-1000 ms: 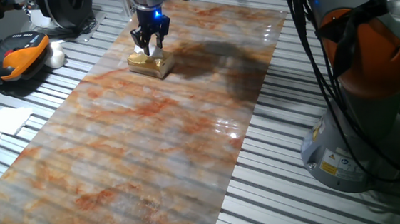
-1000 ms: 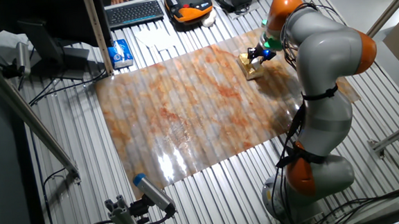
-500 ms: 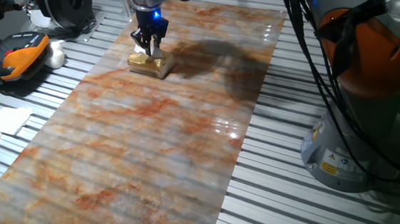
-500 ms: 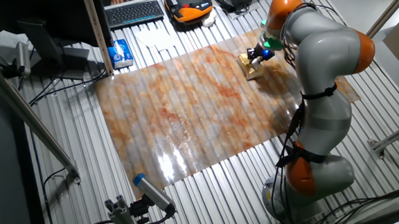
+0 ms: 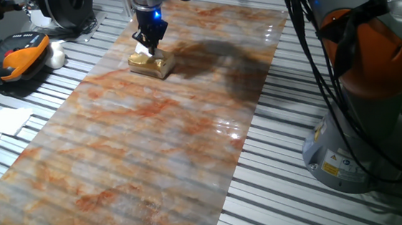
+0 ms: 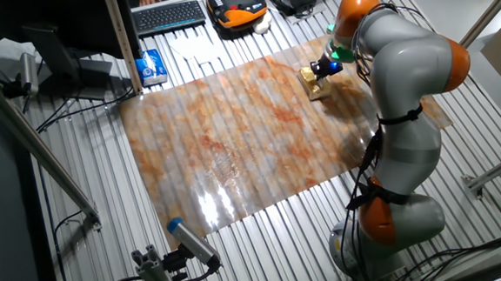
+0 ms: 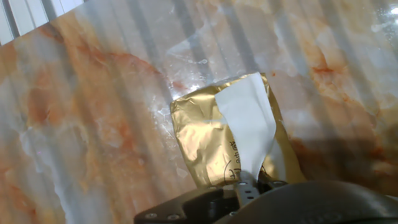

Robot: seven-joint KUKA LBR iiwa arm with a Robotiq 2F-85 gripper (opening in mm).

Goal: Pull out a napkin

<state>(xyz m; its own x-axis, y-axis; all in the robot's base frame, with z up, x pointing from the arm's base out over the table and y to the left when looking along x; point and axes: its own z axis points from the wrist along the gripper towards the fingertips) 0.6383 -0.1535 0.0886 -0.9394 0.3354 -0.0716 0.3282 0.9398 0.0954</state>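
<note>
Currently the gripper (image 5: 148,47) is pinched shut on the napkin (image 7: 249,124) tuft standing up from the gold tissue box (image 7: 211,140) near the far edge of the desk (image 5: 189,149), presumably gripping straight above the slot so the sheet draws out cleanly.

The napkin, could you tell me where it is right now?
In the hand view the napkin sticks up out of the golden box, its lower end pinched in the hand; the box sits on the marbled mat, at its far end.
</note>
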